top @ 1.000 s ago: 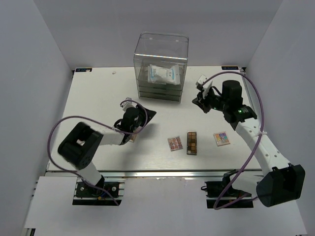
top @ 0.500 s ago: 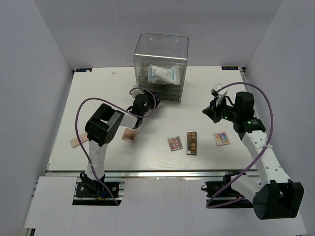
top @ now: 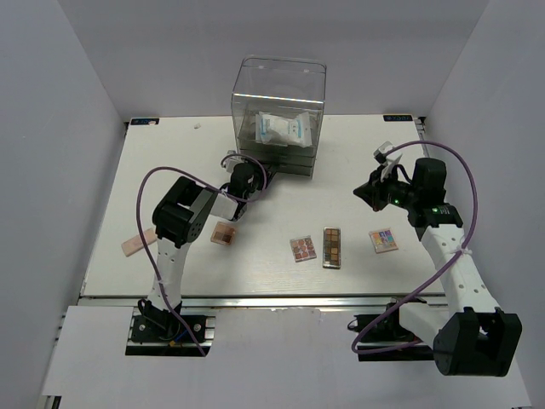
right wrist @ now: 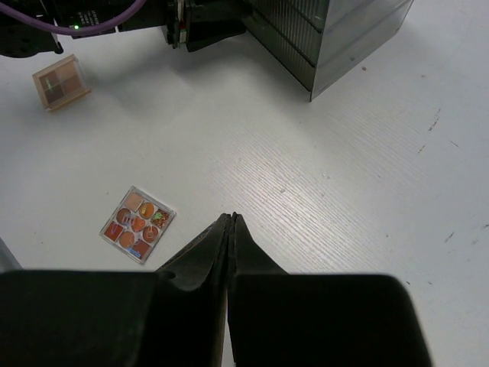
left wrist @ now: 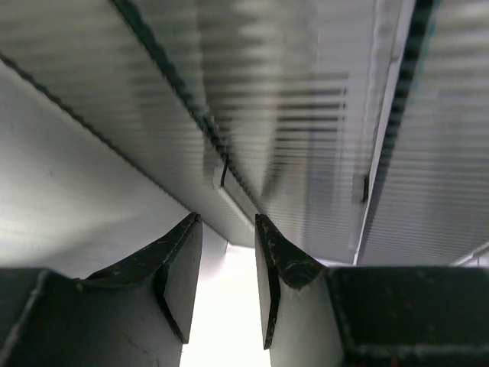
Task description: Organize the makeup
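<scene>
Moved within the last second, up to the lower drawer fronts of the clear acrylic drawer box (top: 279, 94): left gripper (left wrist: 228, 222), fingers (left wrist: 183, 267) slightly parted, nothing between them. Pulled back right from the box: right gripper (right wrist: 231, 218), clenched and empty. Lying on the table (top: 170, 153): small brown square palette (top: 223, 233) and flat pink palette (top: 139, 243) at left, row of three palettes (top: 332, 247) near centre. Inside the box: white blue-printed packet (top: 283, 129). Probably a drawer pull next; no palette stowed yet.
</scene>
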{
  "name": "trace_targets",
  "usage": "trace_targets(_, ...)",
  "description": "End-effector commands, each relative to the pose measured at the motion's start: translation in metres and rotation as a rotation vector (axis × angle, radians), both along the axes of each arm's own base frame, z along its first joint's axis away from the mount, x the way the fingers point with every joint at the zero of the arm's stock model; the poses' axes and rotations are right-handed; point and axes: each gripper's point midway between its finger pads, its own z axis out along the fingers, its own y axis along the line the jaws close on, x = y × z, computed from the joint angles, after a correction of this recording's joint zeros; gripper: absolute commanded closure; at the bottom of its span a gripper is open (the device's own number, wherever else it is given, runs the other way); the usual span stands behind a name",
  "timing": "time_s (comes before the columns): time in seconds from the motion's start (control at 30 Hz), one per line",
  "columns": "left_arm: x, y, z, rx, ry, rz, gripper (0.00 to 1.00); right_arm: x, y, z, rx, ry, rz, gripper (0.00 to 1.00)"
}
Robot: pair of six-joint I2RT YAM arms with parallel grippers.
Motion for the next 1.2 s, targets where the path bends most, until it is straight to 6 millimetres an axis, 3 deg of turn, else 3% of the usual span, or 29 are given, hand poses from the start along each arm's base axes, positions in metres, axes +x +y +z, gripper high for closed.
trace_targets(0.0, 0.017, 0.007, 0.011, -0.007, -0.032, 0.048, 0.57, 0.003, 0.003, 0.013, 0.025, -0.032, 0.017, 1.0)
trace_targets(0.23, 0.021, 0.012, 0.002, -0.028, -0.017, 0.067, 0.6, 0.002, 0.001, 0.012, 0.02, -0.023, 0.015, 1.0)
trace_targets(0.5, 0.016, 0.018, -0.007, -0.08, -0.007, 0.078, 0.98, -0.001, 0.0, 0.006, 0.015, -0.009, 0.016, 1.0)
trace_targets(0.63, 0.001, 0.021, -0.014, -0.089, 0.008, 0.062, 1.0, -0.002, -0.001, 0.0, 0.008, 0.002, 0.012, 1.0)
trace_targets(0.7, -0.006, 0.022, -0.007, -0.108, -0.009, 0.046, 1.0, -0.003, -0.001, -0.004, 0.004, 0.012, 0.011, 1.0)
trace_targets(0.73, -0.016, 0.025, -0.014, -0.102, 0.008, 0.041, 1.0, -0.003, -0.002, -0.005, 0.001, 0.015, 0.008, 1.0)
trace_targets(0.8, -0.025, 0.025, -0.001, -0.12, -0.019, 0.019, 1.0, -0.005, -0.003, -0.012, -0.006, 0.029, 0.006, 0.98)
trace_targets(0.87, -0.041, 0.03, -0.003, -0.118, -0.014, 0.002, 1.0, -0.007, -0.004, -0.017, -0.013, 0.042, 0.007, 0.97)
trace_targets(0.93, -0.053, 0.031, 0.011, -0.123, -0.038, -0.017, 1.0, -0.01, -0.005, -0.026, -0.027, 0.067, 0.007, 0.92)
trace_targets(0.97, -0.067, 0.034, 0.005, -0.112, -0.024, -0.027, 1.0, -0.012, -0.006, -0.03, -0.032, 0.081, 0.008, 0.89)
trace_targets(1.0, -0.072, 0.034, 0.018, -0.107, -0.051, -0.036, 1.0, -0.013, -0.007, -0.035, -0.039, 0.095, 0.008, 0.82)
trace_targets(1.07, -0.089, 0.038, 0.011, -0.079, -0.03, -0.044, 1.0, -0.017, -0.008, -0.051, -0.051, 0.161, 0.003, 0.66)
trace_targets(1.1, -0.093, 0.039, 0.012, -0.07, -0.029, -0.047, 1.0, -0.019, -0.009, -0.056, -0.055, 0.186, -0.001, 0.53)
trace_targets(1.13, -0.097, 0.04, 0.019, -0.073, -0.039, -0.048, 1.0, -0.024, -0.01, -0.063, -0.06, 0.231, -0.003, 0.48)
trace_targets(1.17, -0.104, 0.042, 0.013, -0.057, -0.028, -0.053, 0.97, -0.026, -0.01, -0.071, -0.063, 0.273, -0.008, 0.39)
